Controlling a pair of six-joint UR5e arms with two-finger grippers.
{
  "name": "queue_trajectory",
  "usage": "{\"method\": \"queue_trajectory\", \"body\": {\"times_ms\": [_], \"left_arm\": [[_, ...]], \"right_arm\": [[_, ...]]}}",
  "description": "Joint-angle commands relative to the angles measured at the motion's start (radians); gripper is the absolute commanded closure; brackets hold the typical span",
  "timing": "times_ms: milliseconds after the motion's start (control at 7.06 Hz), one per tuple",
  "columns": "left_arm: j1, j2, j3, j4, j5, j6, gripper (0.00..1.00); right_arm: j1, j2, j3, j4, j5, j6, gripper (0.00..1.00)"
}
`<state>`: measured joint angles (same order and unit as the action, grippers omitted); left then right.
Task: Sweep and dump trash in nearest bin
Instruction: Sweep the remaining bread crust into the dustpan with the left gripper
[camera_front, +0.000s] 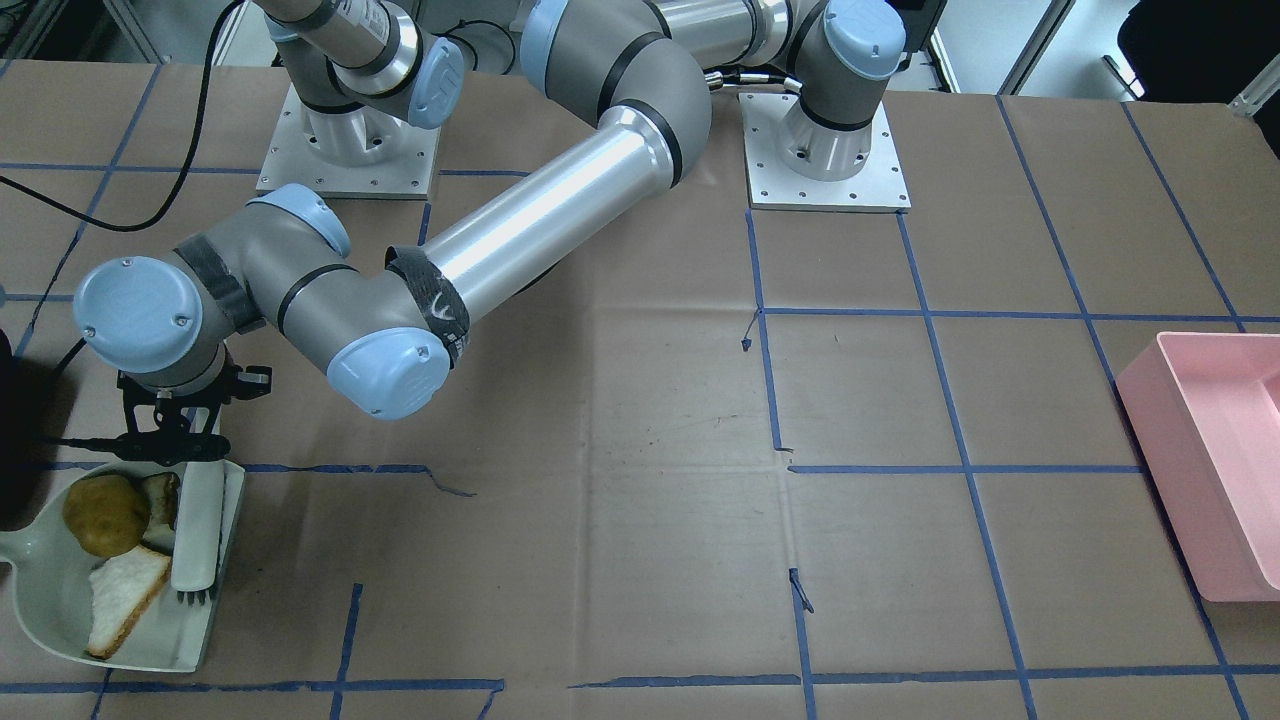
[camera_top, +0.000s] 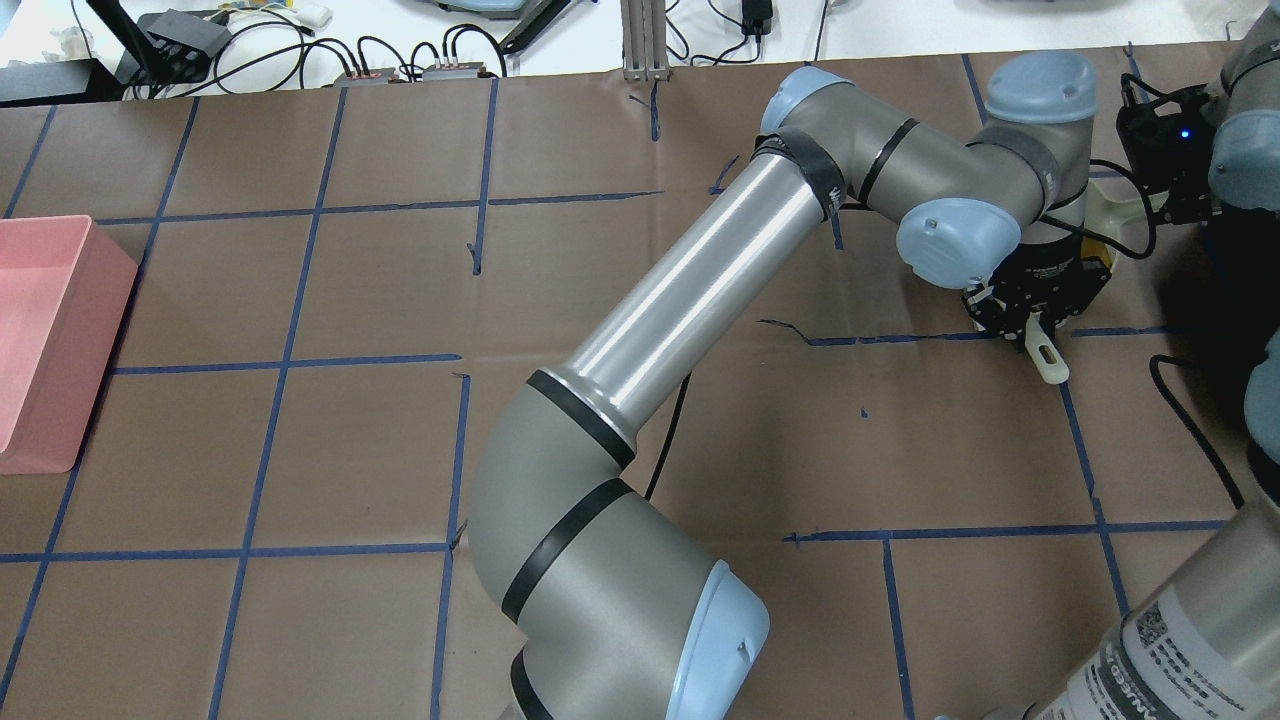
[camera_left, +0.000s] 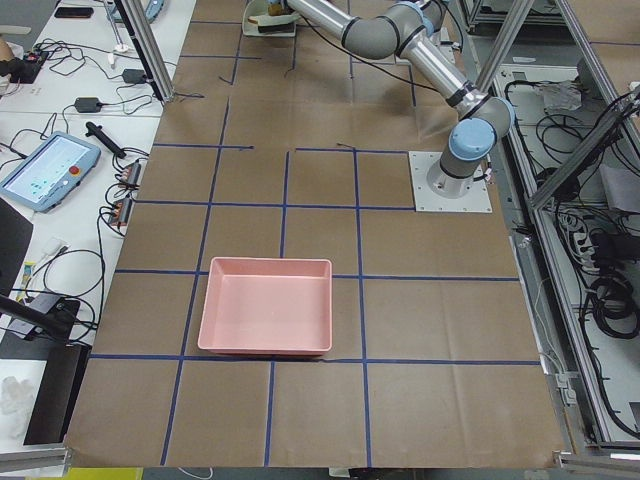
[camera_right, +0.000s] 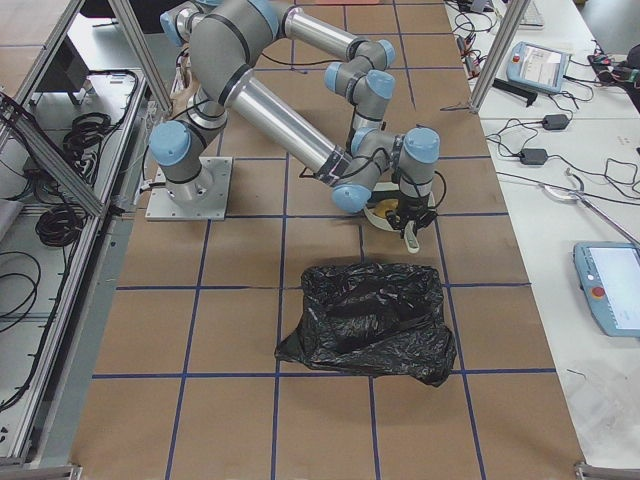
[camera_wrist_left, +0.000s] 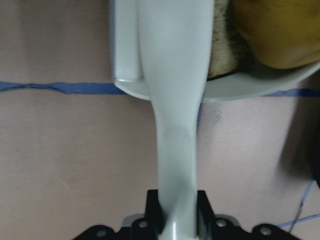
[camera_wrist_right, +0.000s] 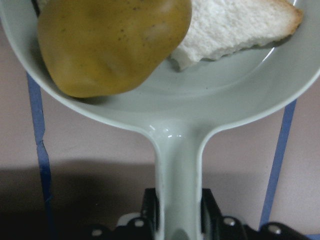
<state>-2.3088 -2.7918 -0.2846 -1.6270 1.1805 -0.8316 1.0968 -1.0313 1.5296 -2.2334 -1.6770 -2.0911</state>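
Potato (camera_front: 105, 515), bread (camera_front: 125, 598) in dustpan (camera_front: 55, 610) right gripper (camera_wrist_right: 177, 212) apparently grips; left gripper (camera_front: 178, 440) clamps brush (camera_front: 197, 530) alongside

table (camera_front: 640, 400): brown paper, blue tape (camera_front: 960, 469) grid | side bench (camera_left: 60, 112): white, cables

I see the bench (camera_front: 640, 400) in brown paper, gridded with blue tape. The dustpan (camera_front: 55, 610) is pale greenish-white and the brush (camera_front: 197, 530) is white. The potato (camera_front: 105, 515) is yellow-brown and finely speckled. The bread pieces (camera_front: 125, 590) are white with brown crust. The bag (camera_right: 365, 320) is glossy black, the tub (camera_front: 1170, 470) pink. The arms (camera_front: 540, 240) are silver-grey with light-blue caps.
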Motion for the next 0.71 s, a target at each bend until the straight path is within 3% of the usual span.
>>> {"method": "queue_trajectory", "body": {"times_ms": [0,283,566], "left_arm": [[0.002,0.085,-0.094,-0.077,0.074,0.0,1.0],[0.006,0.229,-0.288,-0.085,0.129,0.009,1.0],[0.038,0.415,-0.575,-0.062,0.151,0.016,1.0]], "right_arm": [[0.0,-0.001,0.001,0.0,0.0,0.0,0.99],[0.0,-0.001,0.001,0.0,0.023,0.0,0.99],[0.0,-0.001,0.001,0.0,0.04,0.0,1.0]]}}
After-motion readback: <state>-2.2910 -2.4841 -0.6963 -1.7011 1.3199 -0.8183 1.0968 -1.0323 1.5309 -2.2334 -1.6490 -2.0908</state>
